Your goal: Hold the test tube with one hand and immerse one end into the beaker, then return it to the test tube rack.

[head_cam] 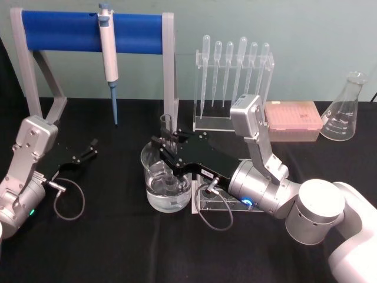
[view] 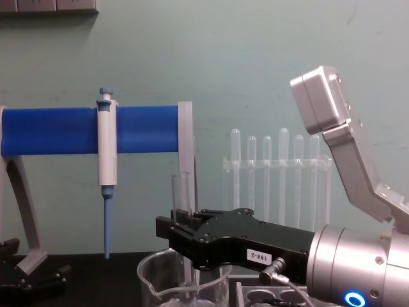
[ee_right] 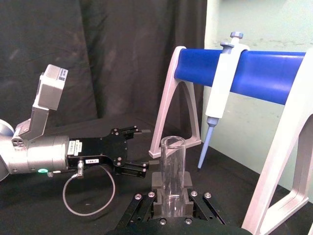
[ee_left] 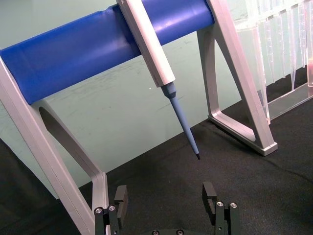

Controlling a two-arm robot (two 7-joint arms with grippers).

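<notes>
We read "188-2" on the white label (view: 259, 257) of the right gripper (view: 183, 220); printed markings on the Erlenmeyer flask (head_cam: 344, 115) were illegible.

— Where does the head camera sit?
— High, looking forward and down over the black table (head_cam: 118, 253). The chest one is low, facing level across it, close behind the right gripper (view: 182, 220).
— And the wrist cameras?
— Each looks along its own arm. All four catch the blue bar (head_cam: 70, 26).
</notes>
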